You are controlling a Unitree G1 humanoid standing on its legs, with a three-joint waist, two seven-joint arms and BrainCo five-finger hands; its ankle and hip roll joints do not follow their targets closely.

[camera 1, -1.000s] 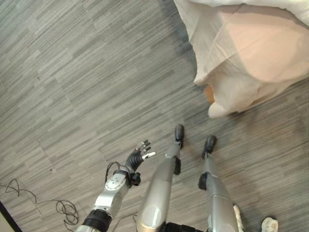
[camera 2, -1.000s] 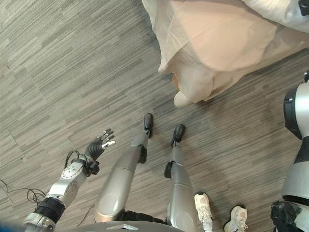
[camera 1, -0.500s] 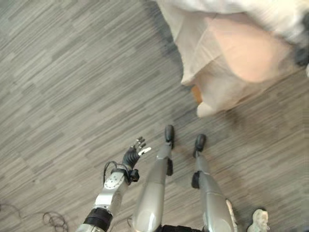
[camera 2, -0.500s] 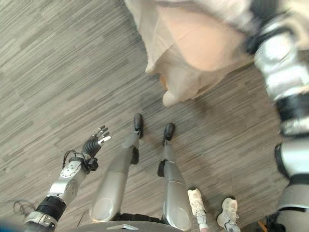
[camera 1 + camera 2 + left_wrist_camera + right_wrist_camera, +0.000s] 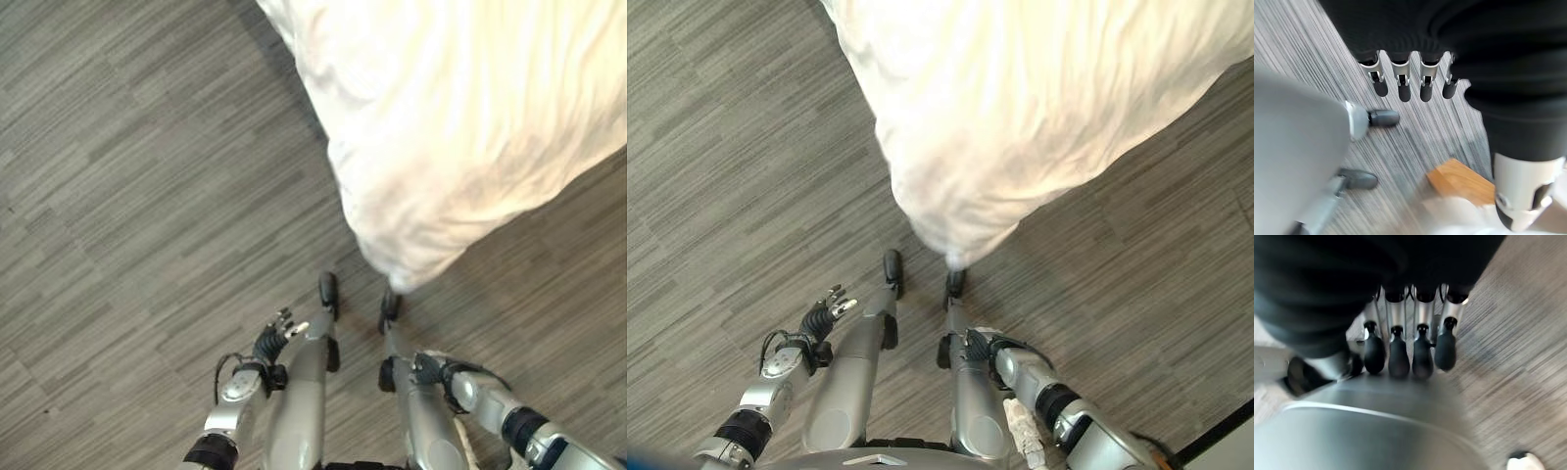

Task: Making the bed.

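A white duvet (image 5: 460,127) hangs over the corner of the bed, draping down close to the floor. My left hand (image 5: 269,341) hangs low at my left side, away from the duvet, its fingers (image 5: 1400,85) relaxed and holding nothing. My right hand (image 5: 428,369) is down at my right side, with curled fingers (image 5: 1420,355) and nothing in them. The left wrist view shows a wooden bed leg (image 5: 1457,181) under a fold of white cloth (image 5: 1449,215).
Grey wood-grain floor (image 5: 127,196) stretches to the left of the bed and in front of it. A person's white shoe (image 5: 1024,423) stands just behind my right side; it also shows as a white shoe (image 5: 1523,462) in the right wrist view.
The camera has shifted. The white duvet now covers the bed corner where beige sheet showed. My right arm has dropped from high on the right to my side. The left hand has sunk a little.
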